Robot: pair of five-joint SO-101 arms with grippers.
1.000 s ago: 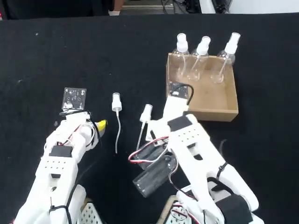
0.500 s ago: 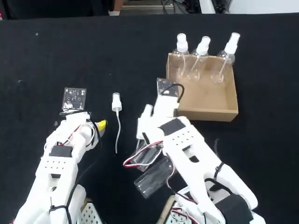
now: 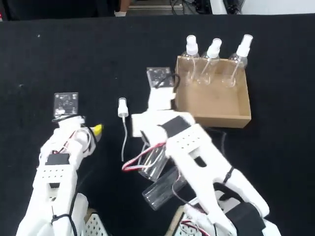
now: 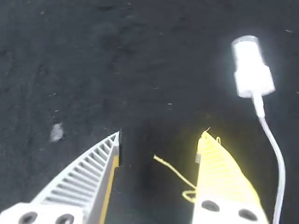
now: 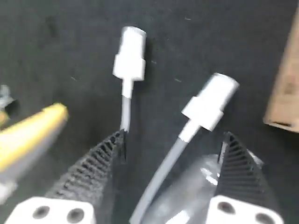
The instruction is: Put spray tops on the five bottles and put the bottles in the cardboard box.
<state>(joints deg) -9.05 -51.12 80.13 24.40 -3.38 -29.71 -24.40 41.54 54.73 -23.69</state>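
Risk: open right claw [image 5: 174,135] straddles white plastic spray top [image 5: 210,105]; off-centre closing could flick it | left claw [image 4: 161,135] open, empty

soft, even light falls from above on the black table [image 3: 275,162], which swallows it and shows almost no shadow in the high view. the white arms [image 3: 197,147] come up bright, close to washed out, and the clear bottles [image 3: 210,61] standing in the cardboard box [image 3: 221,120] carry small pale glints. in the left wrist view a darker patch of shadow lies on the table between the spread fingers of the left gripper [image 4: 161,135], while the spray top [image 4: 252,70] glares white. in the right wrist view a clear bottle [image 5: 196,186] between the parted fingers of the right gripper [image 5: 174,136] shines grey.
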